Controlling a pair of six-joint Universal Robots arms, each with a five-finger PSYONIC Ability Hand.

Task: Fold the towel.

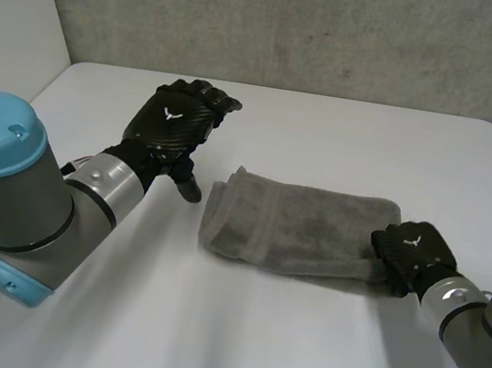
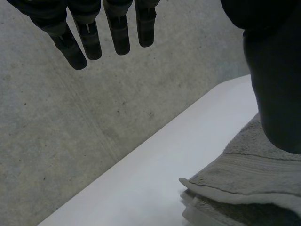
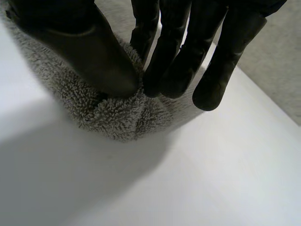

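My right hand [image 1: 412, 252] is clamped on the end of the grey towel [image 1: 300, 226] nearest it. In my right wrist view my thumb [image 3: 84, 47] and fingers [image 3: 171, 61] pinch a bunched tuft of the pile [image 3: 110, 115] between them, low on the white table [image 1: 277, 346]. The towel lies folded into a long band that runs from this hand across towards my left hand [image 1: 180, 126]. That hand is open, fingers [image 2: 117, 35] straight and spread, holding nothing. It is just beside the towel's far end, with its thumb [image 2: 277, 99] pointing down close to the cloth. Layered edges of the towel [image 2: 249, 181] show beneath that thumb.
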